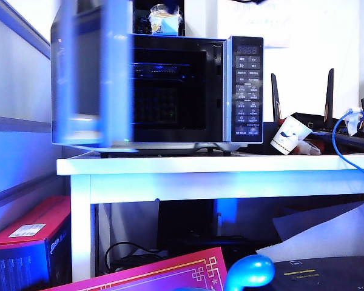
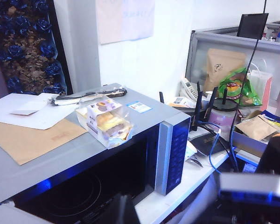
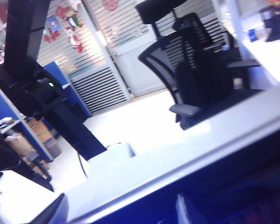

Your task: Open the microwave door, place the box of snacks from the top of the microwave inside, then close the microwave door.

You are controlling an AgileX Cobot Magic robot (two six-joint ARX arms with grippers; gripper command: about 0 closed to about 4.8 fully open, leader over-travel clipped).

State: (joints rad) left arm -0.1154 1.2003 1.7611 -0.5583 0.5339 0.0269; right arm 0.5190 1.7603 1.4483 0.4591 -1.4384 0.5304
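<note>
**Door swung open, snack box on the roof of the microwave**

The right claw (image 3: pixel 119 212) shows only in its own wrist view, as two dark fingertips (image 3: pixel 51 211) standing well apart. A pale grey edge runs across just behind them. We cannot tell whether the fingers clamp this edge or only stand near it, so we leave its state undecided. Behind it we see an office floor and a black chair (image 3: pixel 200 70).

The left claw (image 2: pixel 186 205) is above the front of the microwave (image 1: pixel 170 91) and looks down on its roof. Its two fingers are closed together, with nothing between them and nothing touched.

In the exterior view the microwave stands on the white table (image 1: pixel 218 165). The microwave door (image 1: pixel 88 73) is open. It stands upright at the 9 o'clock side of the oven and is blurred. The dark cavity faces us, and the keypad is at the 3 o'clock side.

The box of snacks (image 1: pixel 165 21) sits upright on the roof, at 12 o'clock from the cavity and close to the front edge. In the left wrist view its longer side seems to run from the back of the roof toward the front edge. No claw touches it.

A white paper cup (image 1: pixel 290 134) lies tilted on the table at 3 o'clock from the microwave.
</note>
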